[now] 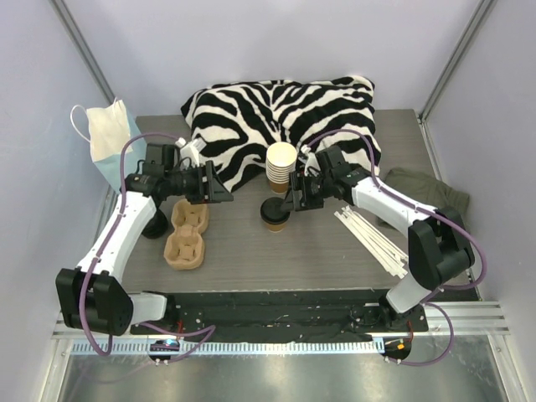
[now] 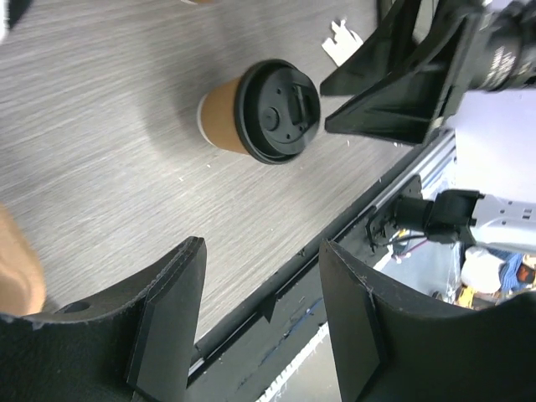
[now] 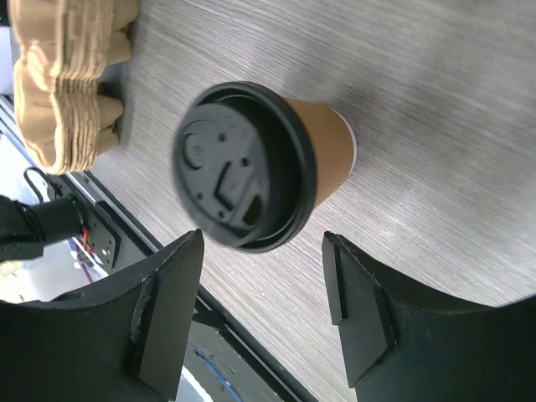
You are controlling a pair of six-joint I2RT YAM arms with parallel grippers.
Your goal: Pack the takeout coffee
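Note:
The takeout coffee point(image 1: 274, 213), a tan paper cup with a black lid, stands upright on the grey table near the middle. It shows in the left wrist view point(image 2: 264, 113) and in the right wrist view point(image 3: 251, 163). My right gripper point(image 1: 293, 199) is open and empty, just right of and slightly above the cup, and the lid lies just ahead of its jaws point(image 3: 264, 251). My left gripper point(image 1: 219, 188) is open and empty, a short way left of the cup point(image 2: 261, 251). A tan pulp cup carrier point(image 1: 186, 234) lies left of the cup, below the left arm.
A stack of lidless tan cups point(image 1: 280, 167) stands just behind the coffee. A zebra-print pillow point(image 1: 285, 109) fills the back. White straws point(image 1: 373, 239) lie at the right, green cloth point(image 1: 427, 188) behind them. A light blue and cream bag stands at the back left.

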